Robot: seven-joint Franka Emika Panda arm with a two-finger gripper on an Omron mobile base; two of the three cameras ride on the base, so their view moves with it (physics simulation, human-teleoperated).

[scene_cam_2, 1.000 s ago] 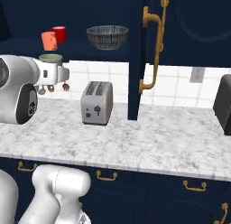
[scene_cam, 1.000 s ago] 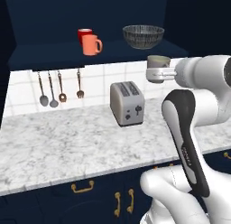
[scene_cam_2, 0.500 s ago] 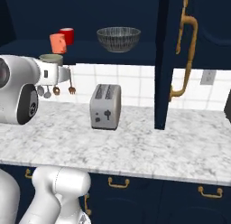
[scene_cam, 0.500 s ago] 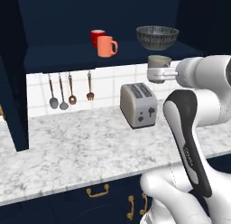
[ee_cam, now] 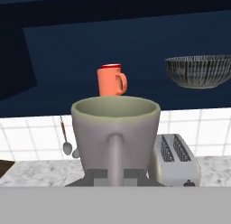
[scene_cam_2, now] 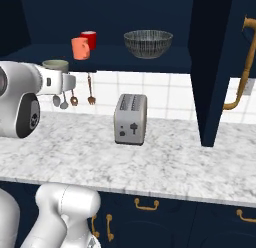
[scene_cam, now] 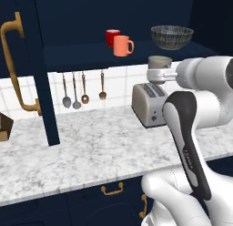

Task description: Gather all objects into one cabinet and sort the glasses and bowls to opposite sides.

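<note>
Two base views look forward-down from behind the arm, left and right, sharing the toaster (scene_cam: 149,108), tabletop (scene_cam_2: 165,162) and cabinet shelf (scene_cam: 136,52). Hand view sits close, facing that shelf.

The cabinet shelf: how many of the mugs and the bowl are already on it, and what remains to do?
Done: the red mug and salmon-orange mug stand together on the cabinet shelf, with the dark grey bowl apart on its other side. In hand: the gripper holds the grey-beige mug upright, above the toaster. Left: placing that mug beside the other two mugs.
</note>
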